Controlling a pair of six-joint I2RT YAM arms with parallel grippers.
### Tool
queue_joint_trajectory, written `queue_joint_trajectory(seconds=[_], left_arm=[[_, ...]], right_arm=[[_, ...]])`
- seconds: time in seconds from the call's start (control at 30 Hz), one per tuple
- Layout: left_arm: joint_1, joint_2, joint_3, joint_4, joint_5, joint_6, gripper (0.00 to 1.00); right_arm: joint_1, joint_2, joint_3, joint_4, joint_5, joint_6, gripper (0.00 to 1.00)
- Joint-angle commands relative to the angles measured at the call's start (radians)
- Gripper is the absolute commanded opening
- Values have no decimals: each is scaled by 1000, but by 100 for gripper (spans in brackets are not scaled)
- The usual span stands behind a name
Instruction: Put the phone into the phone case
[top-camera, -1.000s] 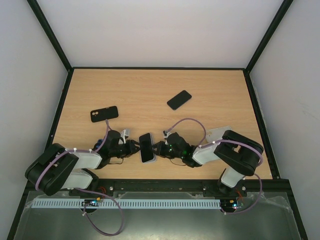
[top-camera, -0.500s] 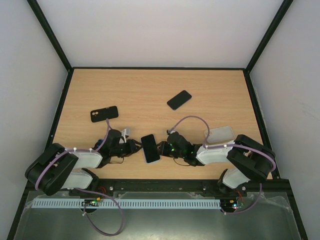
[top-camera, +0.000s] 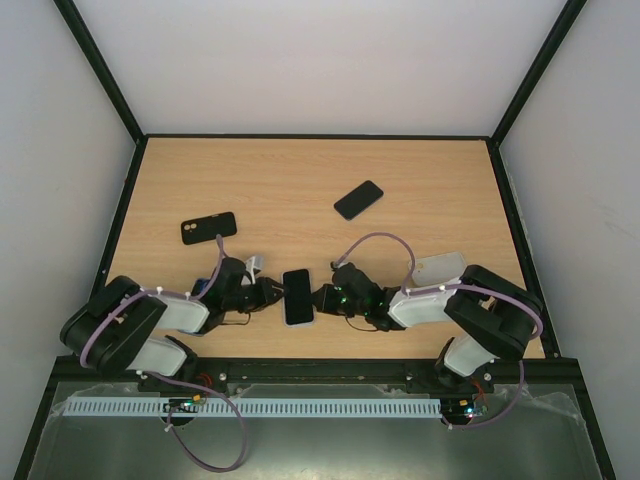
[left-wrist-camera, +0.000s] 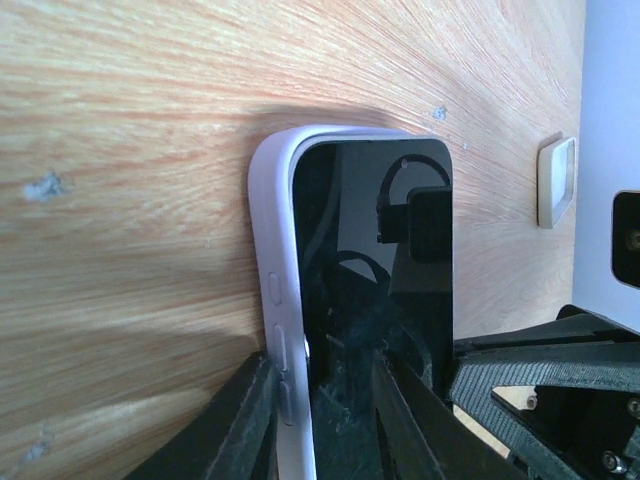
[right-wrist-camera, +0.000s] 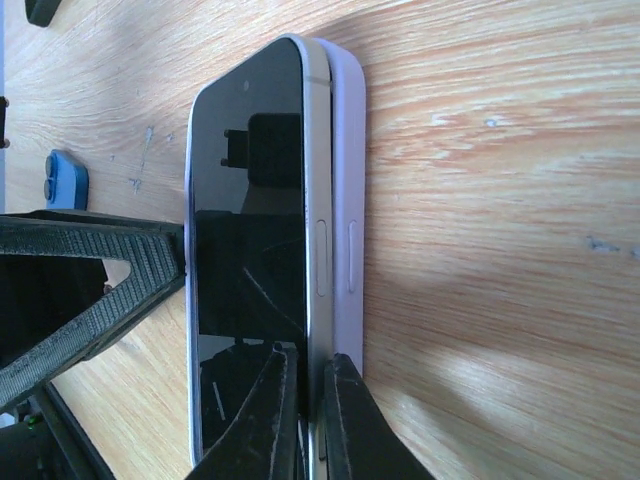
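We are looking at the phone (top-camera: 298, 296), which is resting on the wooden table (top-camera: 300, 170) with its dark screen showing; we cannot tell whether it is lying flat or tipped up. It is sitting in a pale lilac phone case (right-wrist-camera: 348, 200). From the right wrist we are seeing the phone's metal edge standing just beside the case wall along one long side, not sunk behind it. From the left wrist the case is wrapping round the phone's far corner.

The left gripper (left-wrist-camera: 322, 400) is sitting at the phone's left side, its jaws part open at the phone's edge. One finger is at the outside of the case, the other over the glass, and they are covering the near end of the screen.

The right gripper (right-wrist-camera: 310, 365) is sitting at the phone's right side. Its jaws are drawn together, the tips touching the seam where the phone's edge meets the case.

Moving outward:
- A small blue piece (right-wrist-camera: 66, 178) is lying left of the phone, past the left gripper's fingers.
- A black case (top-camera: 208, 228) with camera holes is lying beyond the phone to the left, well apart.
- A black slab (top-camera: 358, 199), phone or case we cannot tell, is lying beyond the phone to the right, well apart.
- A pale rounded shell (top-camera: 440, 267) is lying right of the phone, partly hidden by the right arm.
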Motion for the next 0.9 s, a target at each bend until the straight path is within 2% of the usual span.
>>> queue_joint_trajectory(seconds=[0.0, 0.27, 0.37, 0.6, 0.87], left_arm=[[-31, 48, 12, 75, 36, -32, 25], [-91, 55, -8, 143, 43, -126, 25], [-94, 24, -15, 110, 30, -138, 33], [-145, -79, 18, -115, -73, -100, 32], [-194, -88, 17, -118, -112, -137, 32]], right_arm=[[-1, 14, -3, 81, -34, 35, 4], [-3, -34, -62, 98, 31, 91, 6], [-3, -69, -67, 60, 57, 84, 6], [-3, -109, -97, 74, 45, 97, 3], [-2, -78, -115, 141, -4, 129, 4]])
